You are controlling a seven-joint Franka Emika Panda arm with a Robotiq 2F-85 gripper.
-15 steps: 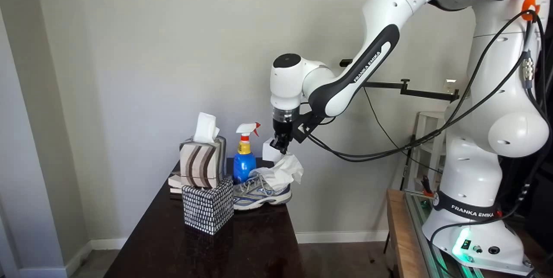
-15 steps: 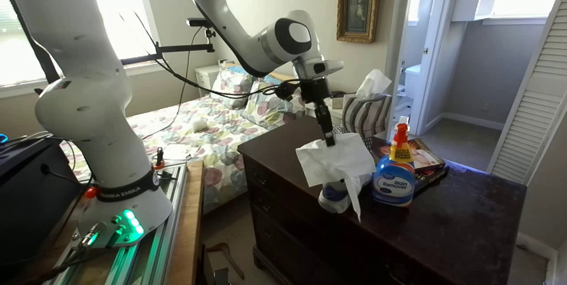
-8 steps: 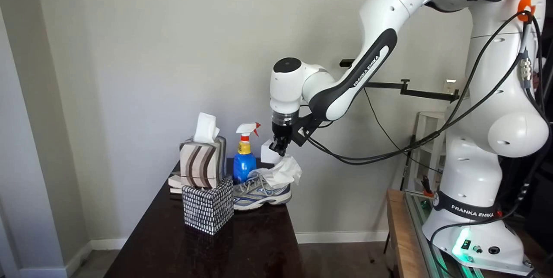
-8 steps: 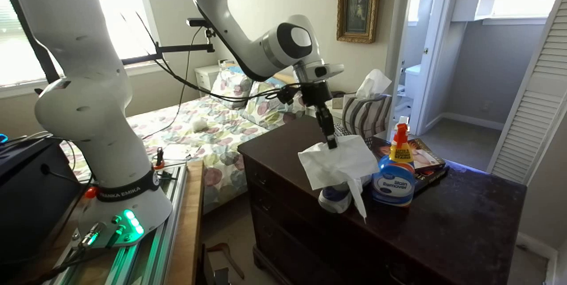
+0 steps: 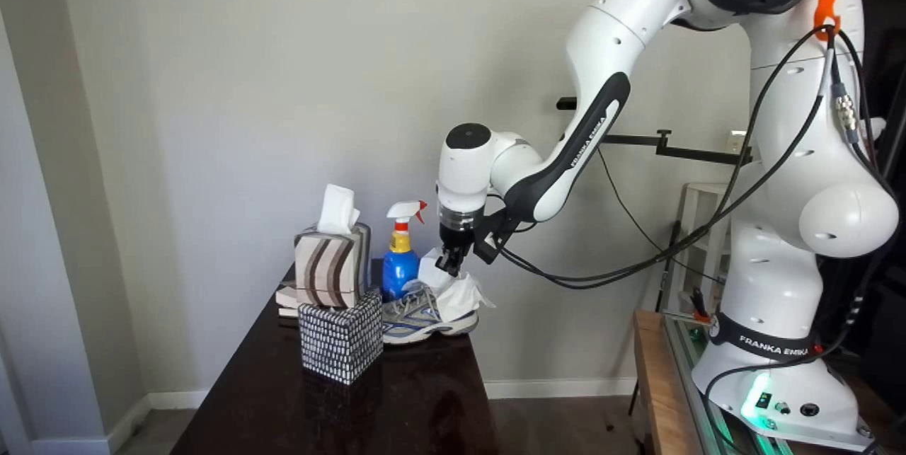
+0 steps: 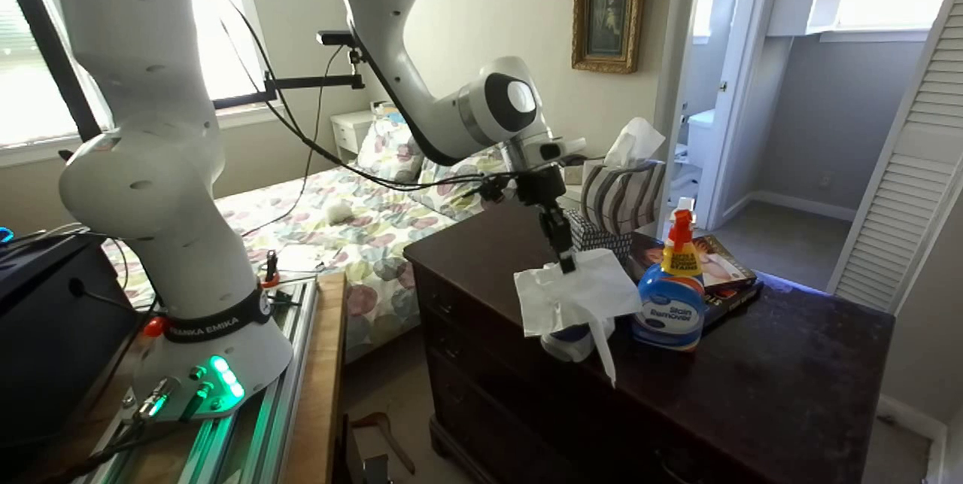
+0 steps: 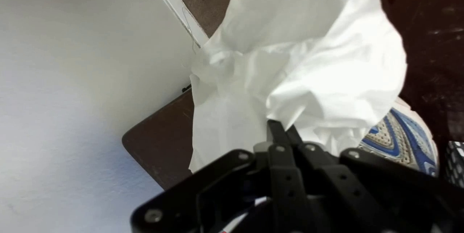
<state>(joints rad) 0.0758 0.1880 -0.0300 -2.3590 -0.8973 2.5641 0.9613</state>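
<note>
Tissue box (image 5: 324, 271) sits on patterned box (image 5: 340, 346), which props it higher. Bottle (image 5: 400, 274) stands upright beside shoe (image 5: 419, 323). Gripper (image 5: 448, 268) pinched closed on tissue (image 5: 459, 298) at one gathered spot, so the rest droops over shoe.

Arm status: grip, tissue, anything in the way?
Gripper shut, pinching white tissue. It covers part of the sneaker, one narrow strip hanging. Spray bottle close beside, might get in the way; contact unclear.

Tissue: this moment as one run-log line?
tool: closed, pinching tissue; tissue: over shoe, partly hiding it; shoe: on dresser; stain remover bottle: upright beside shoe
</note>
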